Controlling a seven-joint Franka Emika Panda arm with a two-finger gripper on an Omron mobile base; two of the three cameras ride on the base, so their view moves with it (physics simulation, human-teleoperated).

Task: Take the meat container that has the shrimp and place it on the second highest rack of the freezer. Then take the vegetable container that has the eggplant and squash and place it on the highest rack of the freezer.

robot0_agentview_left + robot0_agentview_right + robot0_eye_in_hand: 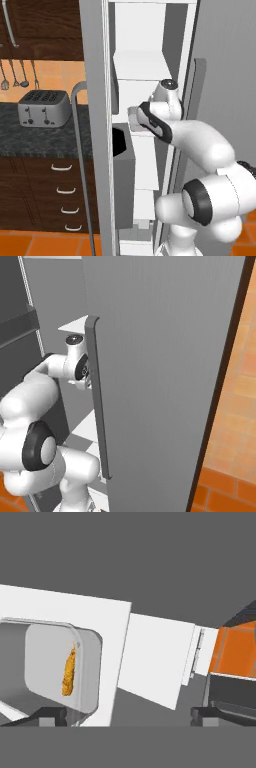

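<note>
No text, label, or number is readable anywhere.

Your arm (200,145), glossy white rounded segments, fat and tube-like, dark grey bands at the joints (one wide ring near the elbow), a round dark-rimmed cap, two small dark fingertips (50,716) on your gripper (127,717).

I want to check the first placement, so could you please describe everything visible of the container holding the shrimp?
In the hand view, the container is a shallow, clear tray with rounded corners and a pale grey floor. One small orange shrimp lies inside it. It rests flat on a white freezer shelf. The open gripper does not grip it; one fingertip appears at its near rim, contact unclear.
</note>
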